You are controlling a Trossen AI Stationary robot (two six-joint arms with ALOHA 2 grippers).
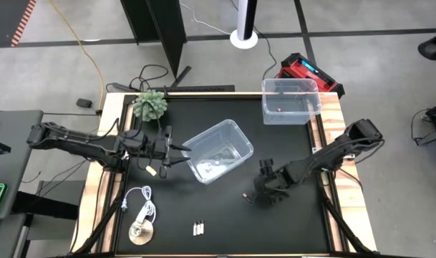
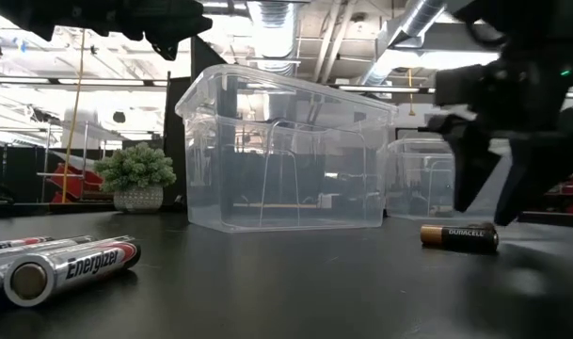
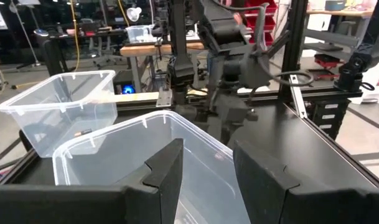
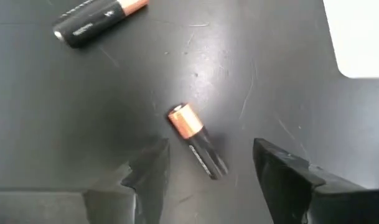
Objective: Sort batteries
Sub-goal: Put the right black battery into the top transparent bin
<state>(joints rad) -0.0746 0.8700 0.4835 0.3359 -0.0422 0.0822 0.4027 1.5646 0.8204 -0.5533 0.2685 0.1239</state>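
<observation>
My right gripper (image 1: 261,193) (image 4: 211,158) is open and hovers low over the mat, right of the middle. In the right wrist view a dark battery with a copper end (image 4: 198,142) lies flat between its fingers, untouched. A second dark battery (image 4: 101,18) (image 1: 245,196) (image 2: 460,235) lies just beyond it. Silver batteries (image 1: 197,228) (image 2: 74,268) lie near the table's near edge. My left gripper (image 1: 180,149) (image 3: 208,152) is open and holds nothing. It sits over the left rim of the central clear bin (image 1: 218,150) (image 3: 145,124).
A second clear bin (image 1: 291,100) (image 3: 55,112) stands at the far right corner with a small dark item inside. A potted plant (image 1: 151,105) sits at the far left. A white coiled cable with a round disc (image 1: 140,216) lies near the left edge.
</observation>
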